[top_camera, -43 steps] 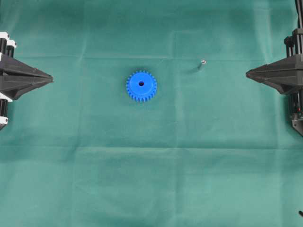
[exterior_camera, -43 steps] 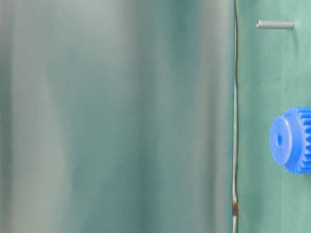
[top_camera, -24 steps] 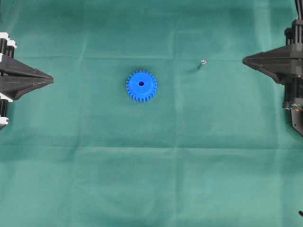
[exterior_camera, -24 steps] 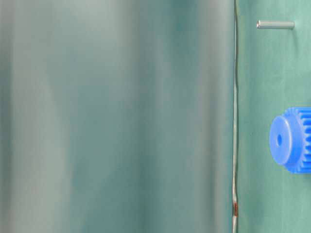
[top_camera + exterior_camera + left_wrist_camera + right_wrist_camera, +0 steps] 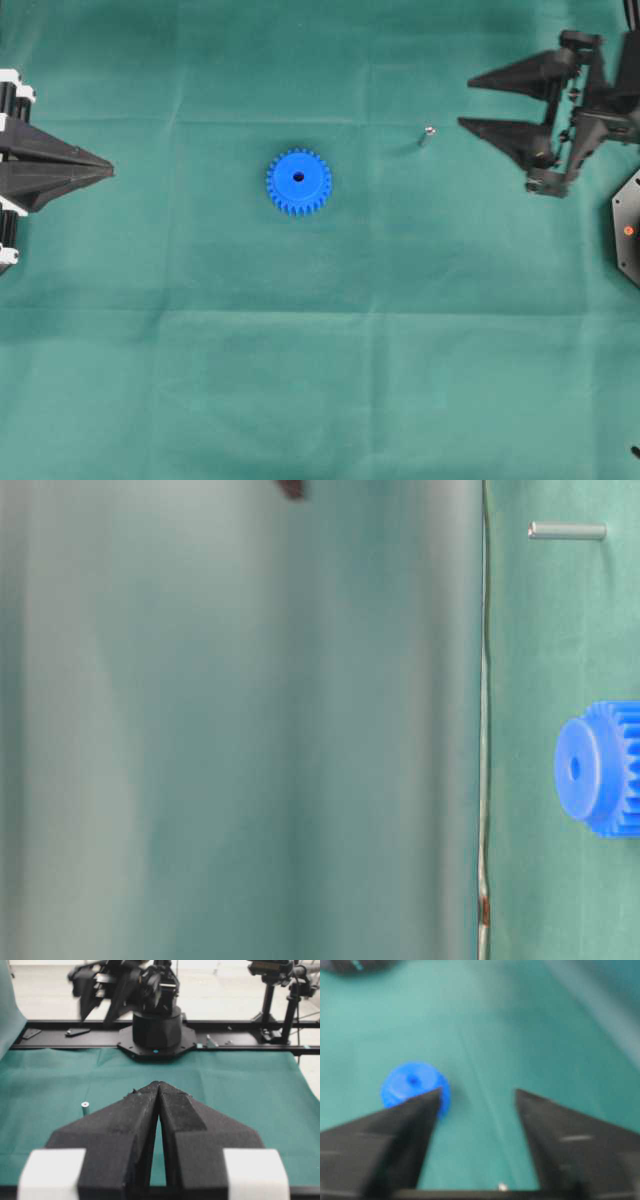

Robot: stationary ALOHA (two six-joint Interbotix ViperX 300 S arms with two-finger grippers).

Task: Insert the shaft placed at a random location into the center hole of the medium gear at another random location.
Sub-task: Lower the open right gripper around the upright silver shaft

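Note:
The medium gear (image 5: 298, 181) lies flat on the green cloth, its dark center hole (image 5: 298, 177) facing up and empty. To its right the shaft (image 5: 427, 132) stands upright on the cloth, apart from everything. My right gripper (image 5: 466, 103) is open just right of the shaft, with nothing between its fingers. In the right wrist view this gripper (image 5: 478, 1091) frames bare cloth, with the gear (image 5: 410, 1082) beyond its left finger and the shaft (image 5: 502, 1187) at the bottom edge. My left gripper (image 5: 108, 170) rests shut at the left edge. In the left wrist view it (image 5: 158, 1084) hides the gear, and the shaft (image 5: 85, 1108) shows on its left.
The right arm's black base (image 5: 157, 1035) sits on a dark rail at the cloth's far edge, with camera stands (image 5: 280, 990) beside it. A blurred fold of green cloth (image 5: 240, 740) fills most of the table-level view, where the shaft (image 5: 567, 530) and gear (image 5: 600, 768) show at right.
My right gripper has gone from shut to wide open and has swung left toward the shaft. The left gripper, gear and shaft have not moved.

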